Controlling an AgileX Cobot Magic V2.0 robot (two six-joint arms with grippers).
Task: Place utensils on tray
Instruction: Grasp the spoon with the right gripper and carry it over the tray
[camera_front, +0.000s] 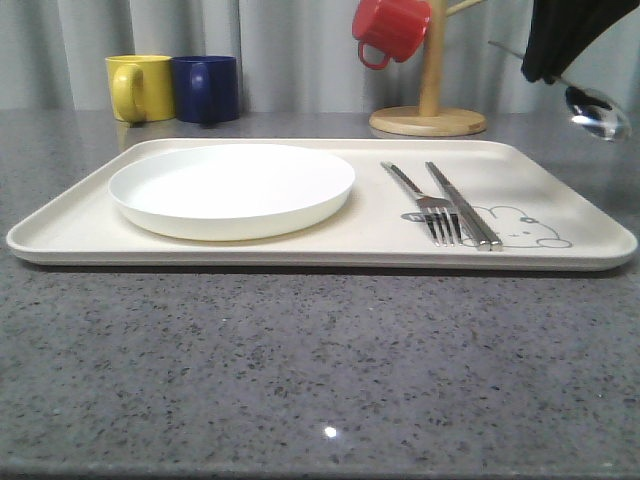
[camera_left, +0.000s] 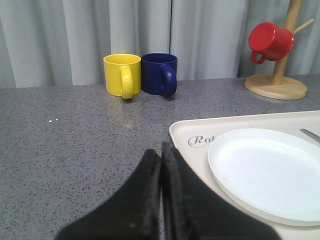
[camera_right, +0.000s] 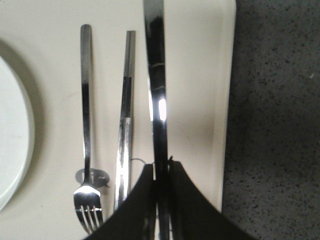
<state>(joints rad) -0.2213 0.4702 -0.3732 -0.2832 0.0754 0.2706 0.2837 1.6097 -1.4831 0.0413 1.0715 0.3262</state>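
The cream tray (camera_front: 560, 170) lies across the grey table. A silver fork (camera_front: 428, 203) and a pair of metal chopsticks rest side by side on its right part, over the rabbit drawing. My right gripper (camera_front: 548, 66) hangs above the tray's far right corner, shut on the spoon, whose bowl (camera_front: 598, 112) sticks out to the right. In the right wrist view the spoon handle (camera_right: 159, 95) runs out from between the fingers (camera_right: 162, 169), above the tray strip (camera_right: 200, 75) beside the chopsticks (camera_right: 124, 135) and fork (camera_right: 86, 130). My left gripper (camera_left: 161, 151) is shut on nothing, over the table by the tray's left end (camera_left: 185, 131).
A round white plate (camera_front: 232, 187) fills the tray's left half. A yellow mug (camera_front: 138, 87) and a blue mug (camera_front: 206, 88) stand at the back left. A wooden mug tree (camera_front: 430, 110) with a red mug (camera_front: 390, 28) stands at the back right.
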